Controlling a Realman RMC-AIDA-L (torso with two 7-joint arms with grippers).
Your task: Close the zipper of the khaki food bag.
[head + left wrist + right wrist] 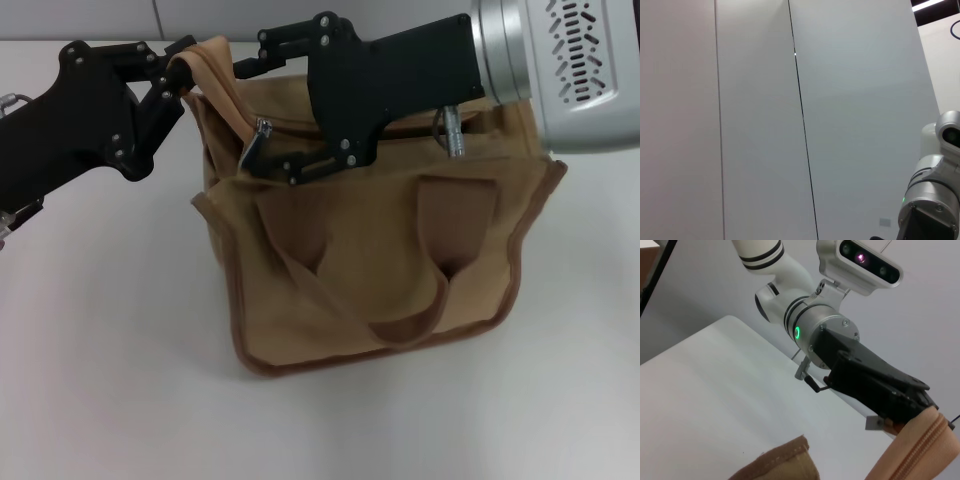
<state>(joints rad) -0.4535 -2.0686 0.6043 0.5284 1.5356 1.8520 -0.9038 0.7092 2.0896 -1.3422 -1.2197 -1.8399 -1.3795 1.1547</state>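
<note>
Two tools: both at the top of the khaki food bag (380, 270), which stands upright on the white surface (120, 400).
Left tool (178, 72): reaches in from nine o'clock; fingers pinched shut on the bag's top corner at the zipper's (920, 450) end, cloth bunched between them. The right wrist view shows the same grip on the tape end.
Right tool (258, 100): comes in from two o'clock over the bag's mouth; fingers spread wide, one above the opening, one lower by a silver tip (256, 140); holding nothing visible.
Bag: at centre; front handle (400, 320) droops toward six o'clock.
</note>
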